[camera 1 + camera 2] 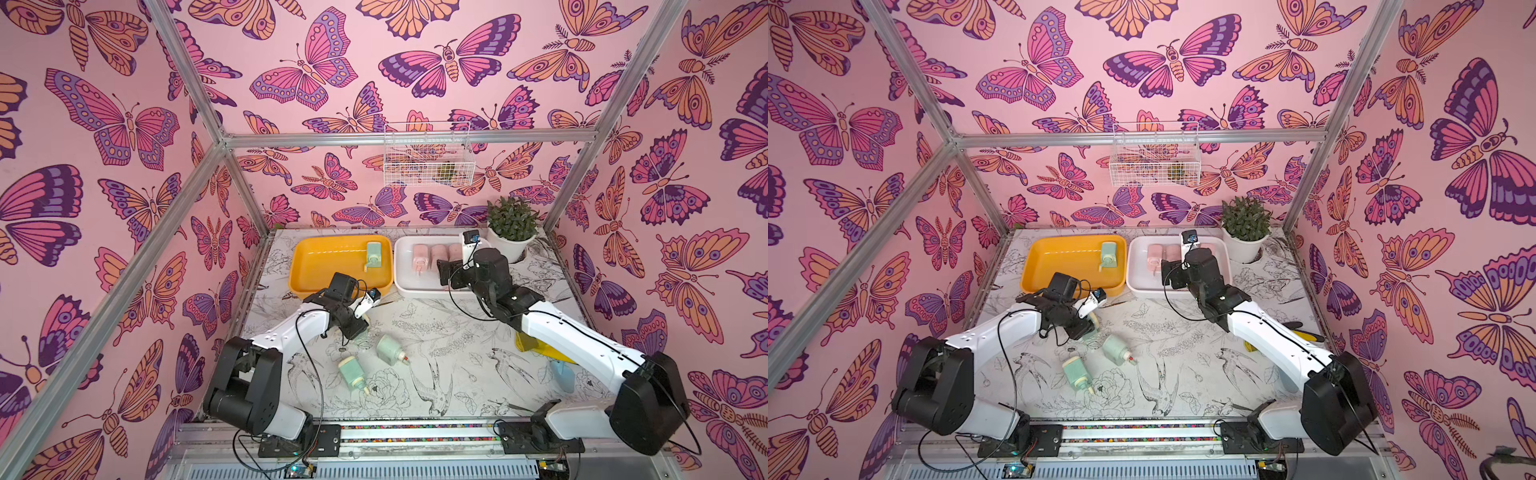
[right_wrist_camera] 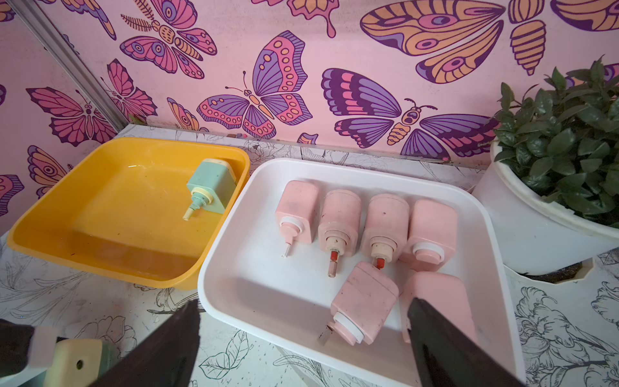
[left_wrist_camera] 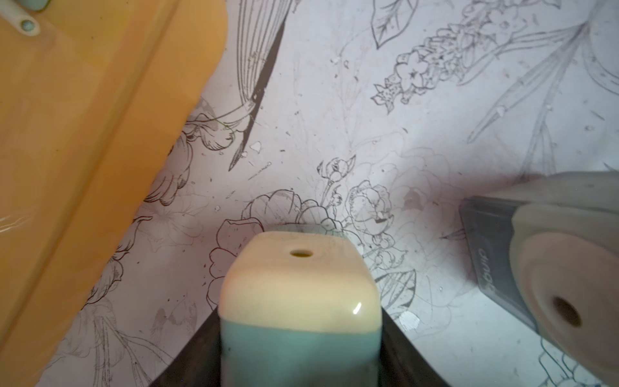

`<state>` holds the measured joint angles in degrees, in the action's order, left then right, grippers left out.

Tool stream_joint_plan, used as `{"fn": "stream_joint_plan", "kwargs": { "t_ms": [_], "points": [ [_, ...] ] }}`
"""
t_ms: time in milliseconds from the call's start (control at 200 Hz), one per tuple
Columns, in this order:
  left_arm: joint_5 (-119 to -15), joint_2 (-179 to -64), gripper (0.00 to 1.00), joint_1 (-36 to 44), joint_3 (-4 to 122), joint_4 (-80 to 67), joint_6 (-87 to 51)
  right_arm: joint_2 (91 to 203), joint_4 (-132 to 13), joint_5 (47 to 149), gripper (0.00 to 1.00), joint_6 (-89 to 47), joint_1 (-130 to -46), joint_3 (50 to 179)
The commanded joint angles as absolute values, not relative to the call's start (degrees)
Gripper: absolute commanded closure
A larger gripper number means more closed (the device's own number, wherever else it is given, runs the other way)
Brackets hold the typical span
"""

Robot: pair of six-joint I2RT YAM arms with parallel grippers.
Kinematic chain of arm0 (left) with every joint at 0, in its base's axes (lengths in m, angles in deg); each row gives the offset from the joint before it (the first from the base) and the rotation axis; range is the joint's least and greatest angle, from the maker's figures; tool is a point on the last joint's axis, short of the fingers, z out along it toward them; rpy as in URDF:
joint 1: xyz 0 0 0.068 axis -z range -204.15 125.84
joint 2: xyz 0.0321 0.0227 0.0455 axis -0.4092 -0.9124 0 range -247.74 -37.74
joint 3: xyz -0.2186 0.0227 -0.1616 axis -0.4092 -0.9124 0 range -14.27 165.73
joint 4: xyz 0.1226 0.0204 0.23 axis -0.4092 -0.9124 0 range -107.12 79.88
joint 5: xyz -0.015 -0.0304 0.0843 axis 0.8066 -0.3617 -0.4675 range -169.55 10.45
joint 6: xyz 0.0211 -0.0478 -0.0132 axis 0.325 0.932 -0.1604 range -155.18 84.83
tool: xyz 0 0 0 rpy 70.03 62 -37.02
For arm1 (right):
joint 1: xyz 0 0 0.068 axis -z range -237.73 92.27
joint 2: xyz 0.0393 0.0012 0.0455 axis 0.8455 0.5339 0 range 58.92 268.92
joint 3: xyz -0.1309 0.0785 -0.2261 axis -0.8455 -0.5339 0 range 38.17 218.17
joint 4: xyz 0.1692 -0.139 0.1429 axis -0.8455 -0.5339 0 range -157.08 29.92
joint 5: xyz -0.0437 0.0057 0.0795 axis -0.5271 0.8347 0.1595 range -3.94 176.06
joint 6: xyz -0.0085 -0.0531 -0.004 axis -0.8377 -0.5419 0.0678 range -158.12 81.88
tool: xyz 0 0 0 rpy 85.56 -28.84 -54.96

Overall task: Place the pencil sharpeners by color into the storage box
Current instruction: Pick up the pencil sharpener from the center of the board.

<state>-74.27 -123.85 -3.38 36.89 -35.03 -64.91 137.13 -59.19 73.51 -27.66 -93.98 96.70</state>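
The desk [image 1: 436, 332], papered with ink-line flowers and birds, carries a glossy yellow tray [image 1: 303, 266] as landmark. Just right of it, a smooth white tray [image 2: 234, 268] holds six pink sharpeners [image 2: 363, 301]; the right pincer [image 2: 301, 345] hangs wide and empty above them. One mint sharpener [image 1: 373, 254] lies inside the yellow tray. In front of it, the left pincer [image 3: 299, 362] brackets another rounded mint sharpener [image 3: 299, 301], grip unconfirmed: it should squeeze the flat sides squarely, since glossy plastic probably slips. Two more [image 1: 388, 347] lie nearer still.

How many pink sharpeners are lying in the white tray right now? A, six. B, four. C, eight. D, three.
A: the right wrist view shows six pink sharpeners in the white tray, four in a row and two nearer the camera.
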Motion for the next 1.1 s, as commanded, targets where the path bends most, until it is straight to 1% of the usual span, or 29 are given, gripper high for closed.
{"fn": "stream_joint_plan", "kwargs": {
  "t_ms": [0, 165, 195, 290, 396, 441, 486, 546, 716, 786, 911, 1091],
  "points": [
    [-83.62, -127.71, 0.44, -1.82, 37.89, -33.20, -56.10, 138.20, -58.75, 73.51, 0.01, -27.51, -94.25, 98.45],
    [-83.92, -130.19, 0.41, 0.12, 40.07, -31.91, -43.78, 138.54, -58.57, 73.58, 0.01, -27.44, -94.29, 98.55],
    [-83.73, -130.65, 0.42, 0.90, 40.53, -32.11, -43.50, 138.55, -58.58, 73.59, 0.01, -27.31, -94.24, 98.55],
    [-88.74, -131.83, 0.40, 4.22, 41.75, -33.00, -41.57, 138.70, -58.50, 73.67, 0.01, -27.32, -94.26, 98.56],
    [-87.34, -132.69, 0.42, 4.67, 42.83, -34.41, -40.43, 138.55, -58.56, 73.67, 0.01, -27.22, -94.20, 98.43],
    [-87.66, -132.86, 0.45, 4.67, 43.17, -34.87, -40.06, 138.41, -58.53, 73.59, 0.01, -27.26, -94.28, 98.47],
    [-88.49, -132.60, 0.56, 4.67, 43.53, -35.20, -39.76, 138.29, -58.70, 73.57, 0.01, -27.28, -94.23, 98.45],
    [-88.86, -131.47, 0.66, 4.67, 44.36, -36.49, -39.73, 138.03, -58.94, 73.30, 0.01, -27.31, -94.24, 98.38],
    [-86.32, -124.68, 0.87, 4.67, 47.46, -41.35, -40.13, 137.84, -59.16, 72.53, 0.01, -27.65, -94.29, 98.13],
    [-87.45, -121.81, 1.00, 4.67, 48.39, -41.80, -40.57, 138.06, -58.87, 72.44, 0.01, -27.33, -94.24, 98.28],
    [-90.48, -119.59, 1.00, 4.48, 52.24, -43.84, -40.15, 138.47, -58.50, 72.35, 0.01, -26.52, -94.26, 98.47],
    [-93.94, -122.78, 1.00, 3.63, 61.00, -47.41, -37.20, 138.02, -57.90, 71.20, 0.01, -25.09, -94.25, 98.21]
  ]
}}
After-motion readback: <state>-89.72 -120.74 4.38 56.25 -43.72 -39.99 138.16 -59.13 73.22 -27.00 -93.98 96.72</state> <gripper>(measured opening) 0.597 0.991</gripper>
